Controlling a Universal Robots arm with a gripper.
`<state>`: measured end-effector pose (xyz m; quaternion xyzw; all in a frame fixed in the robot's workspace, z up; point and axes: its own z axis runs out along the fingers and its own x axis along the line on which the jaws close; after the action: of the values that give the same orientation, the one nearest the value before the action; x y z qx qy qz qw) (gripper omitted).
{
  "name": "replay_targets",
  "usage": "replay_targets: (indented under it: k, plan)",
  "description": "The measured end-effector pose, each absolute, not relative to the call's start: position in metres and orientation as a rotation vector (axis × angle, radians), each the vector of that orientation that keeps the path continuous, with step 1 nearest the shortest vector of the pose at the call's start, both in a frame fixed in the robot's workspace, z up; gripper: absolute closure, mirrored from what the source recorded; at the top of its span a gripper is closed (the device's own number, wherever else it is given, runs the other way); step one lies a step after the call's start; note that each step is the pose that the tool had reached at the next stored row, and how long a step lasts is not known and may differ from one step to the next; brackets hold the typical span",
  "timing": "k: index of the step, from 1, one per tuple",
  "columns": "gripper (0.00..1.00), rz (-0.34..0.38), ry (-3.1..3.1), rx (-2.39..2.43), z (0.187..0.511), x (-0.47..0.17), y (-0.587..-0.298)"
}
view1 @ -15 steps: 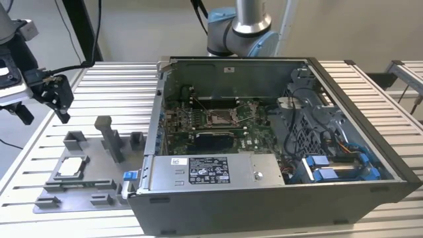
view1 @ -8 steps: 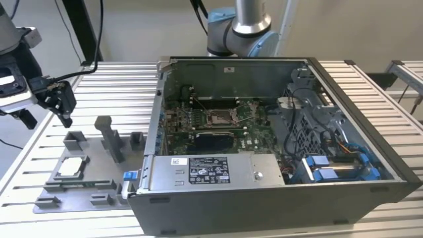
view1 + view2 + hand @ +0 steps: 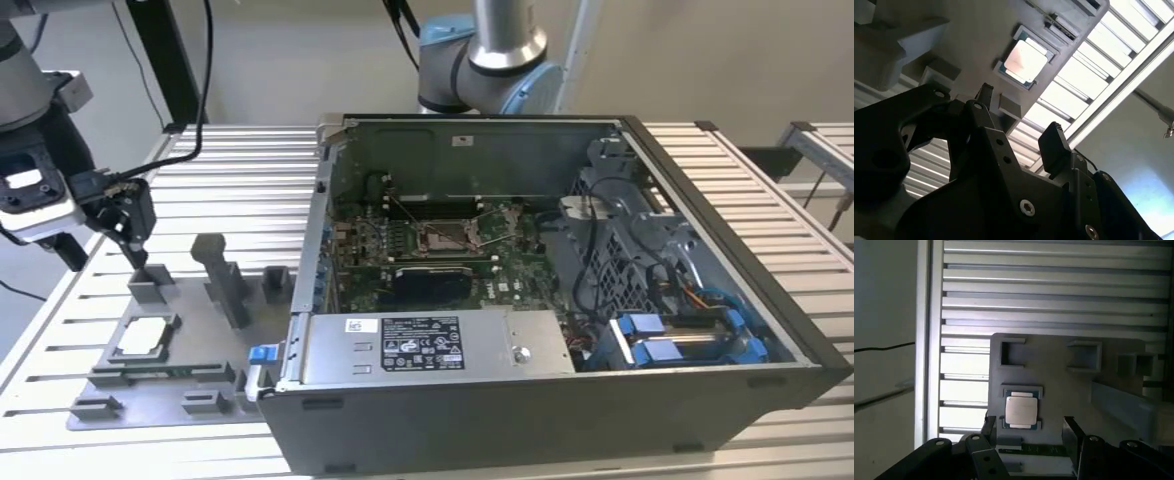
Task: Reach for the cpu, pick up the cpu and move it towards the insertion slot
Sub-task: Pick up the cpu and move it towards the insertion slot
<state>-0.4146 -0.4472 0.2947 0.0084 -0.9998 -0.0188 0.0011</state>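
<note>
Your claw (image 3: 130,228) hangs spread and empty over the grey fixture plate (image 3: 194,350) on the table. The cpu (image 3: 144,338) lies flat below it, roughly centred between the fingertips (image 3: 989,426).

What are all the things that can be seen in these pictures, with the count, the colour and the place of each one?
cpu: one, silvery with blue-green rim, lying on the fixture plate.
fixture plate: one, grey, with raised blocks, on the table at the exterior view's left.
table: one, silvery slatted metal, under everything.
computer case: one, dark grey, open on top, to the exterior view's right of the plate.
insertion slot: one, silvery frame, brownish centre, inside the case.
arm: one, grey and blue, beyond the case.
pincer: one, black, open, above the plate, holding nothing.
</note>
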Motion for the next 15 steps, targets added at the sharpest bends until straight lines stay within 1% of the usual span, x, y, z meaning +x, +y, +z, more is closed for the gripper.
replay_targets:
  k: [10, 11, 15]
  plan:
    - [1.0, -0.051, -3.139, 0.026, 0.281, -0.415, -0.449]
    - [0.0, -0.051, -3.139, 0.026, 0.281, -0.415, -0.449]
    - [0.0, -0.05, -3.139, 0.026, 0.275, -0.415, -0.449]
